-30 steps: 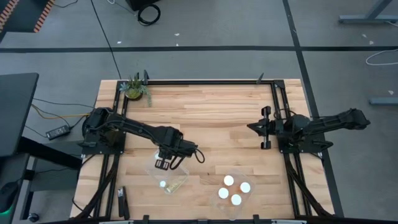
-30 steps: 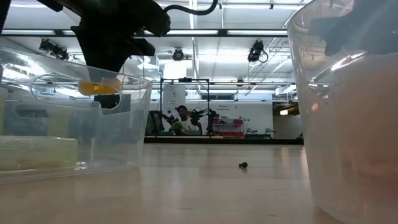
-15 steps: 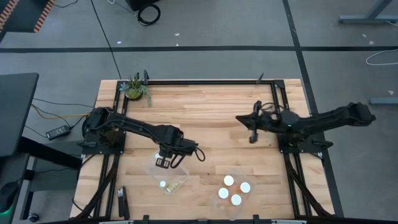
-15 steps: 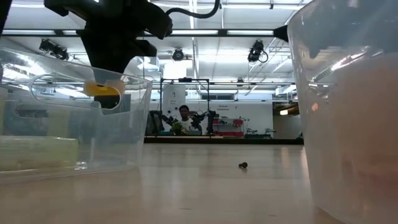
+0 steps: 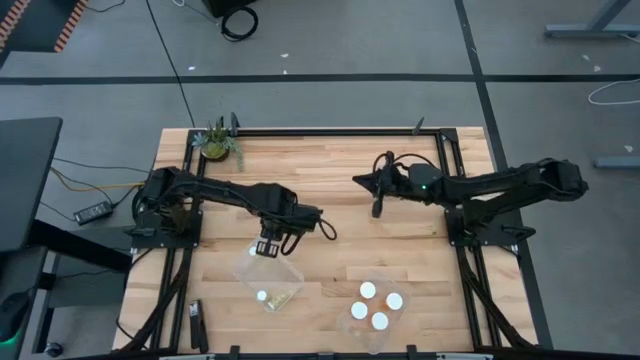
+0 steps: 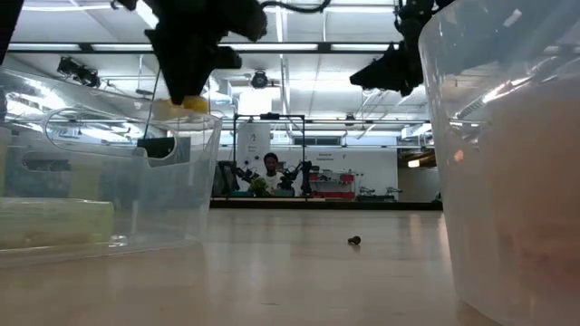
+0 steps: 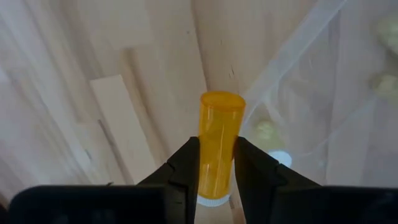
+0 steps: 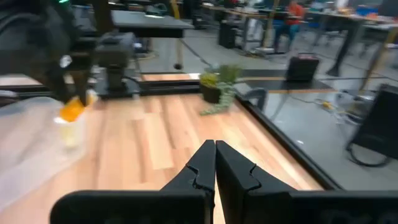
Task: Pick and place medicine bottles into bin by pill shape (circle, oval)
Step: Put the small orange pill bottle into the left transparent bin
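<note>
Left gripper [image 5: 268,247]: seen in the high view just left of table centre, at the 12 o'clock edge of the left tub; fingers [image 7: 185,168] are clamped on a narrow amber bottle.

Held bottle [image 7: 217,144]: gripped across its body, amber base toward the wrist, white cap pointing away; in the low view it is seen hanging under the gripper, level with the left tub's rim. Its contents cannot be made out.

Left tub [image 5: 252,277]: clear bin at about 7 o'clock from table centre. Two white-capped bottles are seen inside, one toward the tub's 6 o'clock side, with pale loose items beside it that are too small to tell.

Right tub [image 5: 372,335]: clear bin at about 5 o'clock from table centre, at the table's near edge. Four white caps [image 5: 368,290] are clustered inside, close together.

Right gripper [image 5: 377,209]: held over bare wood at about 2 o'clock from table centre, well apart from both tubs; fingertips are pressed together, nothing between them.

Potted plant [image 5: 216,143]: set at the table's far left corner, about 10 o'clock.

Small dark item [image 6: 354,241]: noted lying on the tabletop in the low view, between the two tubs; kind not determinable.

Person [image 6: 269,173]: seen far off in the room beyond the table.
</note>
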